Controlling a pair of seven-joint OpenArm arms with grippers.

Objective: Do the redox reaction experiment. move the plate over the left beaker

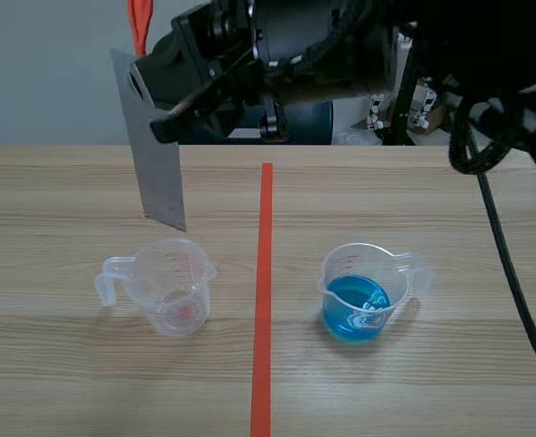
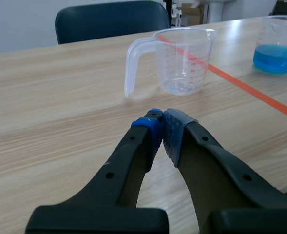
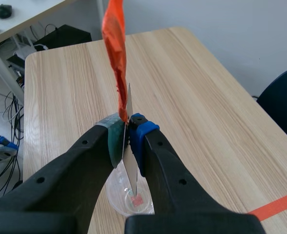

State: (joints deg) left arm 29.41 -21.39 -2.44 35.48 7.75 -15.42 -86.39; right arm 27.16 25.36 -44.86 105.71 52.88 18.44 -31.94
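A grey metal plate [image 1: 156, 155] with an orange ribbon [image 1: 139, 23] at its top hangs upright above and just behind the empty clear left beaker [image 1: 169, 286]. My right gripper [image 1: 163, 121], raised across the top of the scene, is shut on the plate. In the right wrist view the plate [image 3: 129, 156] stands edge-on between the pads of my right gripper [image 3: 127, 127], with the ribbon [image 3: 116, 53] rising from it and the beaker [image 3: 133, 201] directly below. My left gripper [image 2: 162, 118] is shut on nothing, low over the table, with the empty beaker [image 2: 182, 61] ahead of it.
A second clear beaker [image 1: 363, 293] holding blue liquid stands right of the orange-red tape line [image 1: 264, 291]. It also shows as the blue beaker [image 2: 278, 44] in the left wrist view. A dark chair [image 2: 111, 20] stands beyond the table's far edge.
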